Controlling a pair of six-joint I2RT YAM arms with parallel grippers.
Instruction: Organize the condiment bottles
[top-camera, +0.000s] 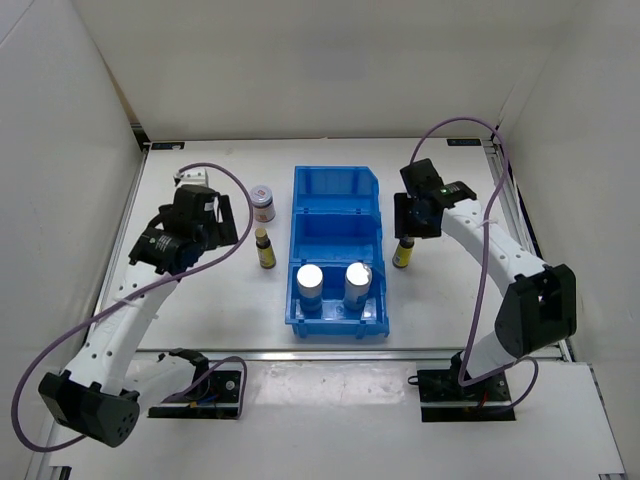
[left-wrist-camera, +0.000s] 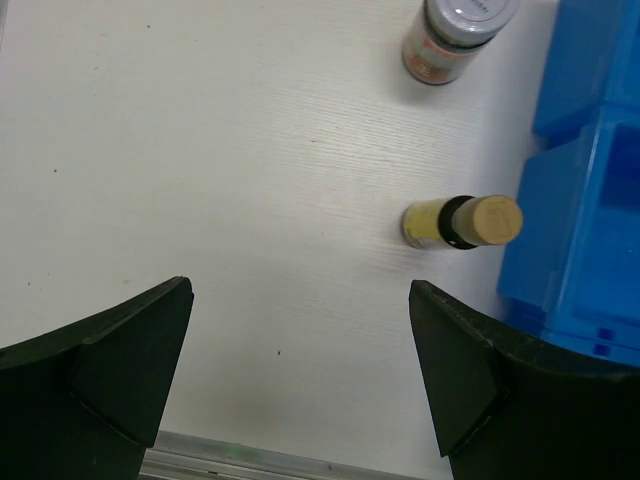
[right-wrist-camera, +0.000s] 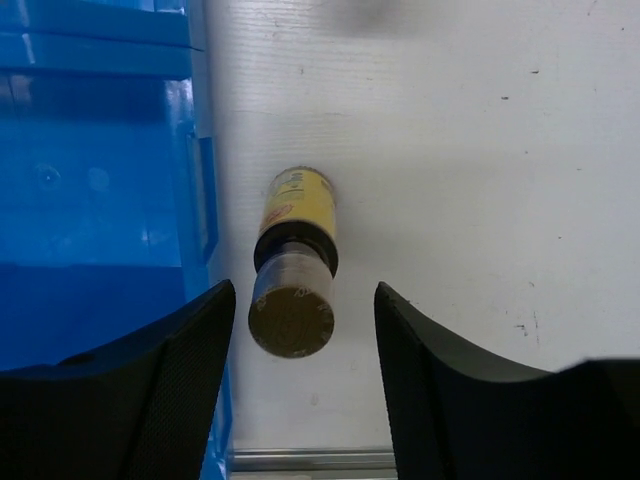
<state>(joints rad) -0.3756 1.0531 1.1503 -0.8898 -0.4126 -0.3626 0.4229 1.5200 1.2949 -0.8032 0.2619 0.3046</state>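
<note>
Right gripper (right-wrist-camera: 303, 300) astride tan-capped bottle (right-wrist-camera: 297, 212), silver-topped bottles (top-camera: 310, 277) only overhead

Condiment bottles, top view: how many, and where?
5. Two silver-topped bottles in the blue bin's near compartment; grey-lidded jar and slim yellow-labelled bottle left of the bin; second slim bottle right of it, between the fingers of the right end effector. Others may be hidden.

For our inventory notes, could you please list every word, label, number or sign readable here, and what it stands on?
No text can be read with certainty.
Slim bottle right of the blue bin: print on its yellow label, too blurred.
Grey-lidded jar: marks on lid and label, too small.
</note>
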